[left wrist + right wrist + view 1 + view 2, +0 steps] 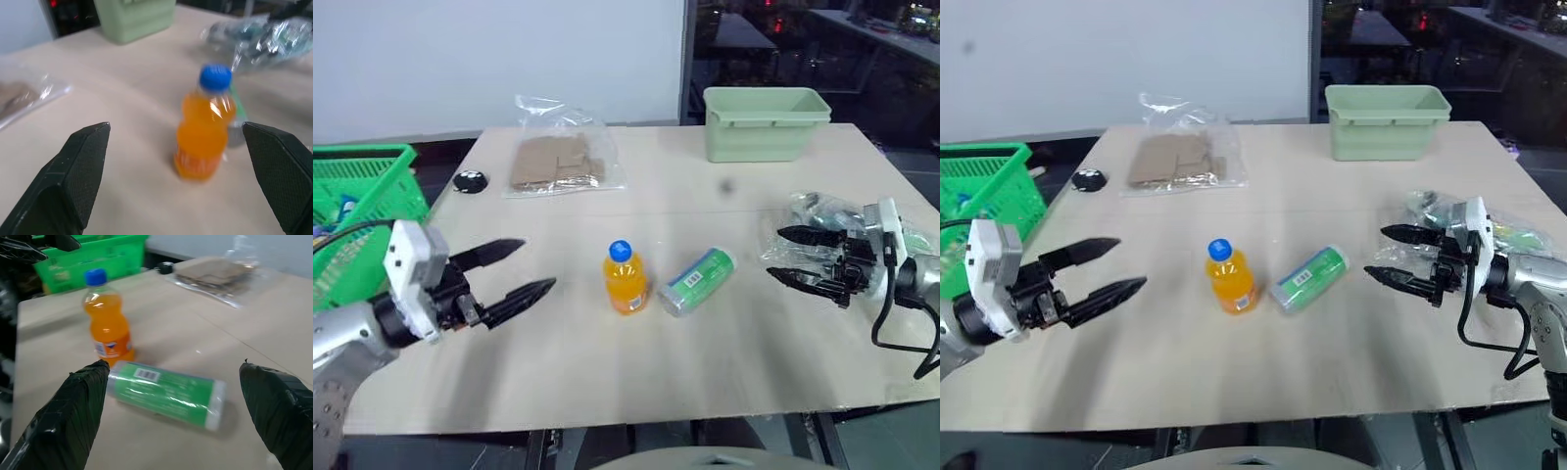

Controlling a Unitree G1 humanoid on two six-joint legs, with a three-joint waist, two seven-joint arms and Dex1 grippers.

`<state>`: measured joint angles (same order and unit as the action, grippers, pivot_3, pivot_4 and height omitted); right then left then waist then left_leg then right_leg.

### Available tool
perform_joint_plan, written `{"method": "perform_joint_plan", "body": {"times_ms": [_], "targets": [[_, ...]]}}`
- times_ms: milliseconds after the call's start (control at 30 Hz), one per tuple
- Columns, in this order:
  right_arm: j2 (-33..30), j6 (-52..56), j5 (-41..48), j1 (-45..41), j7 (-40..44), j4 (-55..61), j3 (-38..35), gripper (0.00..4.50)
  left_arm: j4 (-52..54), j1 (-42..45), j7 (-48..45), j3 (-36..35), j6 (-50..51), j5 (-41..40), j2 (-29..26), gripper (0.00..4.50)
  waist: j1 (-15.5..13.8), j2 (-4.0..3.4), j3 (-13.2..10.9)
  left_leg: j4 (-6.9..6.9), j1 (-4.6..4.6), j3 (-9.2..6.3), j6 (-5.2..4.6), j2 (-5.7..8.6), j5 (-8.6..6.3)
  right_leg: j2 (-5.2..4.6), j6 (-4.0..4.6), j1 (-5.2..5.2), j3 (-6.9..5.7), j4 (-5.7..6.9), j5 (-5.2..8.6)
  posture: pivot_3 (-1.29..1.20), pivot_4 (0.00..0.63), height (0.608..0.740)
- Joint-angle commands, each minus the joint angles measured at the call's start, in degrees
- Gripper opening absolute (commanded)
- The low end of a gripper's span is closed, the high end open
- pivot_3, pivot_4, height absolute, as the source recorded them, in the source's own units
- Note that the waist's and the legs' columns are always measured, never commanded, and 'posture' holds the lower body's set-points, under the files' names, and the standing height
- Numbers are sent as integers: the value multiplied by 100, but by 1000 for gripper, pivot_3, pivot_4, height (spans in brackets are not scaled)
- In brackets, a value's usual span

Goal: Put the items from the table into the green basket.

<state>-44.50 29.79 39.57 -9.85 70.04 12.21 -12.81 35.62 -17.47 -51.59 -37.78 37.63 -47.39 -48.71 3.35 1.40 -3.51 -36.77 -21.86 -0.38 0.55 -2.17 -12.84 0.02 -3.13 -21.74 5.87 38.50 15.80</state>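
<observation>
Left eye view, nearest the robot: the left gripper (514,269) hangs over the near left part of the table (607,382), fingers spread wide and holding nothing. The right gripper (791,257) hangs over the right side of the table, likewise spread wide and holding nothing, pointing inward toward the middle.

Between the two grippers, at mid-table, stands the orange bottle (625,279), upright, blue cap on top. Just beside it, on the robot's right, lies the green can (696,282) on its side, white label showing. The two are close; whether they touch cannot be told.

Behind the right gripper lies the clear bag (822,217) of green-blue goods, crinkled, near the right edge. The green basket (372,196) sits off the left edge of the table.

Farther back: a flat bag of brown card (558,162), a small black disc (469,180) at the left edge, and a pale mint tub (764,122) at the far side.

Handling, as judged:
- Bottle: rigid, probably smooth, top-heavy when nudged. Grip across the body below the shoulder.
- Can: rigid, likely to roll. Grip across its round body at mid-length.
- Bag: soft, light, slippery film. Pinch a gathered fold rather than the contents.
</observation>
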Motion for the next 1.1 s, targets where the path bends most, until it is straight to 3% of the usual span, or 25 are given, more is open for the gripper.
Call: {"method": "perform_joint_plan", "body": {"times_ms": [33,333,500,733,1100], "targets": [[-170,28,396,-174,554,70,-48,4491,249,-42,168,345,-279,388,83,4500,-130,-1,2,0,4,9,0,-1,0,-4,1,1,-1,0,0,76,0,740],[-388,-7,567,144,855,163,-201,4491,19,339,848,1922,-926,1398,934,4500,-271,1,13,-2,-13,24,0,-2,0,-8,0,0,2,-10,0,32,0,740],[-336,6,699,327,615,333,-423,4491,-264,630,915,2289,-1053,1486,1254,4500,-221,-2,15,0,-13,24,0,-3,0,-4,0,-1,2,-11,-1,-2,0,740],[-276,49,847,580,371,572,-662,4491,-654,1307,946,2964,-776,1458,1448,4500,-121,-2,22,-9,-14,23,0,-2,0,-3,-2,1,2,-10,-2,-47,0,740],[-226,-77,892,947,96,819,-927,4491,-1389,2023,708,3918,-1011,2045,1529,4500,140,-4,24,-7,-15,21,-1,-3,0,3,-4,1,4,-10,-2,-115,0,740]]}}
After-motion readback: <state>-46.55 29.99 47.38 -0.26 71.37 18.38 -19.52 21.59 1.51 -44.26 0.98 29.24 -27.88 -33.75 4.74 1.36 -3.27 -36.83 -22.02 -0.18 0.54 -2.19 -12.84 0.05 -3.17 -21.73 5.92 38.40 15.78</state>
